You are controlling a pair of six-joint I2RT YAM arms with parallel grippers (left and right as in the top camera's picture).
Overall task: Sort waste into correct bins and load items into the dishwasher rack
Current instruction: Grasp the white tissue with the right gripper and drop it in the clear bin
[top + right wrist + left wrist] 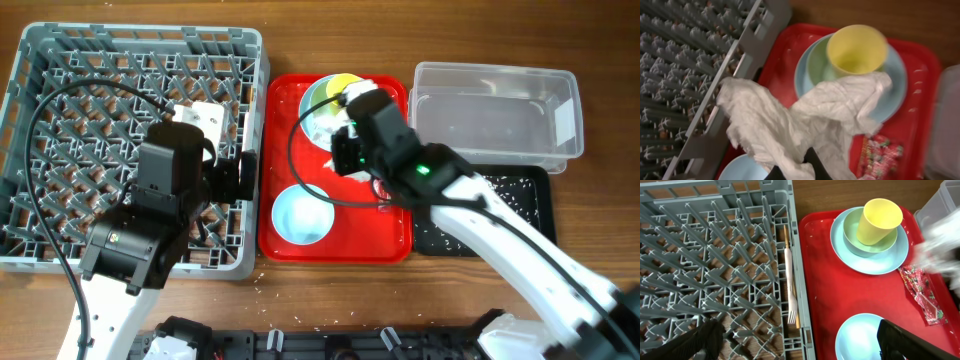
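Right gripper (801, 169) clamped on napkin (790, 120). The paper bunches at the dark fingertips and hangs loose over the red tray (840, 295), in front of the cup (856, 50). It is pinched at one fold, likely so it lifts clear without dragging the dishes.

My reading is that the napkin goes to a bin on the right. The tub (560, 110) looks empty and the black tray (520, 215) is flecked with crumbs (the scraps side, probably), so the tub suits paper.

Left gripper (800, 330) has its fingers wide apart and holds nothing. It hovers over the rack (801, 280) at its right wall. The fork (790, 285) and chopstick (785, 235) lie touching along that wall, inside the rack, so they are already loaded.

The wrapper (922, 292) lies flat on the red tray just beside the plate (875, 265). The cup sits in a bowl on that plate. A second bowl (860, 337) is apart, toward the tray's near edge.
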